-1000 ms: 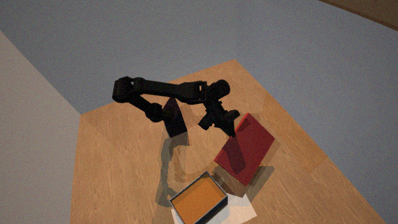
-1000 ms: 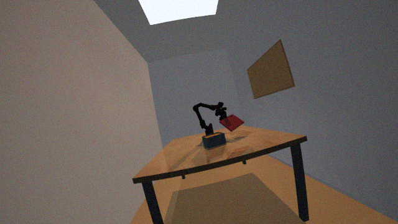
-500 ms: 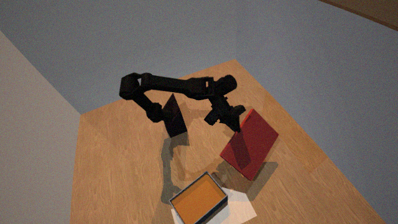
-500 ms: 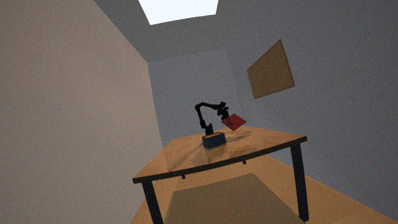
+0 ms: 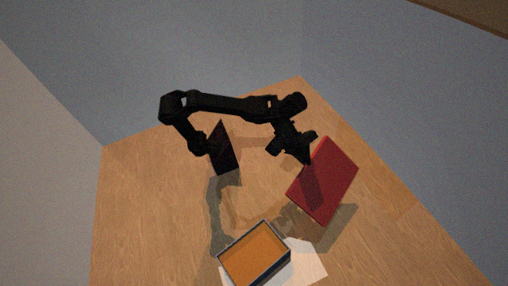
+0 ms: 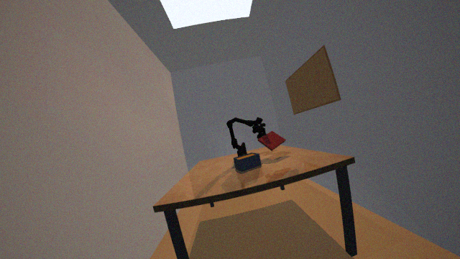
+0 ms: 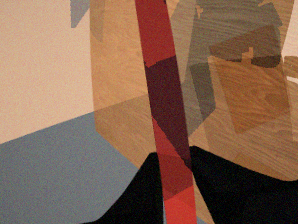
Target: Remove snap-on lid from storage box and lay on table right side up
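The red lid point(image 5: 337, 175) point(image 6: 274, 141) point(image 7: 162, 85) is in the air, tilted steeply, behind and to the right of the box in the top view. My gripper point(image 5: 309, 162) point(image 6: 263, 137) point(image 7: 173, 156) is shut on one edge of the lid. In the wrist view the lid shows edge-on between the two black fingers. The storage box point(image 5: 254, 254) point(image 6: 248, 163) stands open on the table, dark blue outside and orange inside. Its lower corner is cut off by the frame in the top view.
The wooden table point(image 5: 159, 206) point(image 6: 305, 169) carries the box and the arm's dark base point(image 5: 223, 152). The lid's shadow falls on the table behind and to the right of the box. A bright light patch lies around the box. The table's right edge runs beyond the lid.
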`<state>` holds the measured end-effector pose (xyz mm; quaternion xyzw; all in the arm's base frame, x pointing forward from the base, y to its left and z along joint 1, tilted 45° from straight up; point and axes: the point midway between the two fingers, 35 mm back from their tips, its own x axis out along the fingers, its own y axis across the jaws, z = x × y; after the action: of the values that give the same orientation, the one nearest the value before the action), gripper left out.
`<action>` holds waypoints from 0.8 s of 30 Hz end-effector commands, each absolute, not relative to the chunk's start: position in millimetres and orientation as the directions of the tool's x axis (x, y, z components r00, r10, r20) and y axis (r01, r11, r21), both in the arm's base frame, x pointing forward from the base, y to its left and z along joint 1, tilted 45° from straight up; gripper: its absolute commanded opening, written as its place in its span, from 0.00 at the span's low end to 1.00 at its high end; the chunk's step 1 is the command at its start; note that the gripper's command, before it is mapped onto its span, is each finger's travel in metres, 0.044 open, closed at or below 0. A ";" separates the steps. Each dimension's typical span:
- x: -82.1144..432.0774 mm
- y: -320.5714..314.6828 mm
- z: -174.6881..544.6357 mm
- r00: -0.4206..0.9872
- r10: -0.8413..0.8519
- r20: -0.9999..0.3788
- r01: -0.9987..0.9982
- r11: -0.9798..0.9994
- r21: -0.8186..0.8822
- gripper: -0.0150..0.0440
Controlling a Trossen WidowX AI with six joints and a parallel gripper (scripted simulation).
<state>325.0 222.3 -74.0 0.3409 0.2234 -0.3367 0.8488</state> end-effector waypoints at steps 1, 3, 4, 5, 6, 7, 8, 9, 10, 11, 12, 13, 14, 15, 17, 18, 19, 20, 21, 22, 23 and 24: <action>325.3 221.8 -74.5 0.680 -0.416 -0.603 0.719 0.539 0.439 0.25; 324.7 219.3 -76.1 0.680 -0.416 -0.603 0.719 0.539 0.439 0.25; 324.4 218.1 -76.9 0.680 -0.416 -0.603 0.719 0.539 0.439 0.25; 324.2 216.8 -77.9 0.681 -0.416 -0.603 0.719 0.539 0.439 0.25; 323.9 215.6 -78.8 0.681 -0.416 -0.603 0.719 0.539 0.439 0.25; 323.7 214.6 -79.6 0.681 -0.416 -0.603 0.719 0.539 0.439 0.25; 323.5 213.5 -80.6 0.681 -0.416 -0.603 0.719 0.539 0.439 0.25; 323.3 212.6 -81.4 0.681 -0.416 -0.603 0.719 0.539 0.439 0.25; 323.2 211.9 -82.1 0.681 -0.416 -0.603 0.719 0.539 0.439 0.25; 323.1 211.2 -82.7 0.681 -0.416 -0.603 0.719 0.539 0.439 0.25; 323.0 210.7 -83.3 0.681 -0.416 -0.603 0.719 0.539 0.439 0.25; 322.9 210.1 -83.8 0.681 -0.416 -0.603 0.719 0.539 0.439 0.25; 322.8 209.6 -84.4 0.681 -0.416 -0.603 0.719 0.539 0.439 0.25; 322.7 209.1 -85.0 0.681 -0.416 -0.603 0.719 0.539 0.439 0.25; 322.5 208.0 -86.1 0.681 -0.416 -0.603 0.719 0.539 0.439 0.25; 322.4 207.4 -86.7 0.681 -0.416 -0.603 0.719 0.539 0.439 0.25; 322.3 206.9 -87.2 0.681 -0.416 -0.603 0.719 0.539 0.439 0.25; 322.3 206.3 -87.8 0.681 -0.416 -0.603 0.719 0.539 0.439 0.25; 322.2 205.8 -88.4 0.681 -0.416 -0.603 0.719 0.539 0.439 0.25; 322.1 205.2 -89.0 0.681 -0.416 -0.603 0.719 0.539 0.439 0.25; 322.0 204.6 -89.6 0.681 -0.416 -0.603 0.719 0.539 0.439 0.25; 321.9 204.1 -90.1 0.681 -0.416 -0.603 0.719 0.539 0.439 0.25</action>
<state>322.3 206.0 -88.3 0.3454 0.2202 -0.3349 0.8486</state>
